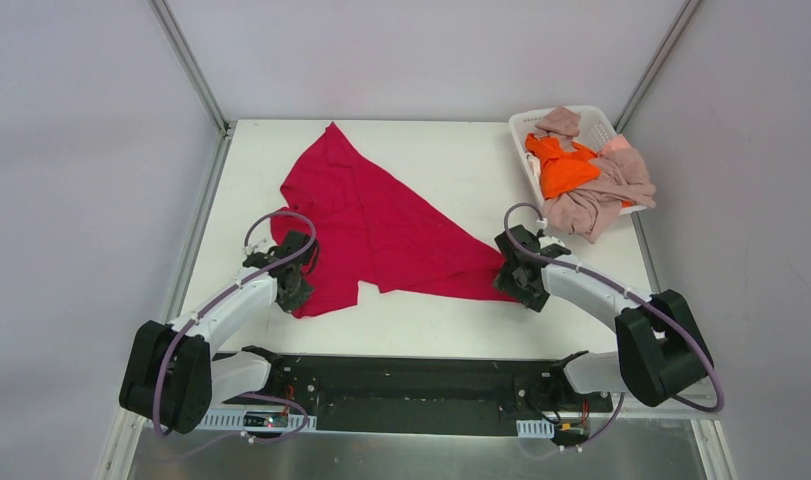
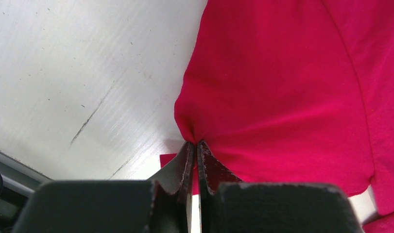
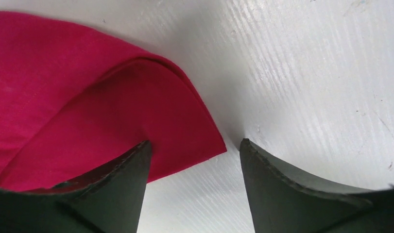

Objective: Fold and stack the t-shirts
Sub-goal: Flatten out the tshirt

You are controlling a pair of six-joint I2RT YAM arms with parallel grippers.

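The crimson-red t-shirt (image 1: 376,225) lies spread and partly folded across the middle of the table. My left gripper (image 1: 293,285) is shut on the shirt's near-left edge; in the left wrist view the cloth (image 2: 282,97) bunches into the closed jaws of the left gripper (image 2: 195,144). My right gripper (image 1: 511,275) is open at the shirt's near-right corner. In the right wrist view that corner (image 3: 185,131) lies between the spread fingers of the right gripper (image 3: 194,144), with the left finger (image 3: 112,189) over the cloth. An orange t-shirt (image 1: 563,168) and pink-beige t-shirts (image 1: 606,190) sit in the basket.
The white plastic basket (image 1: 526,150) stands at the table's far right, with shirts hanging over its near-right rim. Bare white table (image 1: 461,160) shows between the red shirt and the basket. Metal frame posts rise at the far corners.
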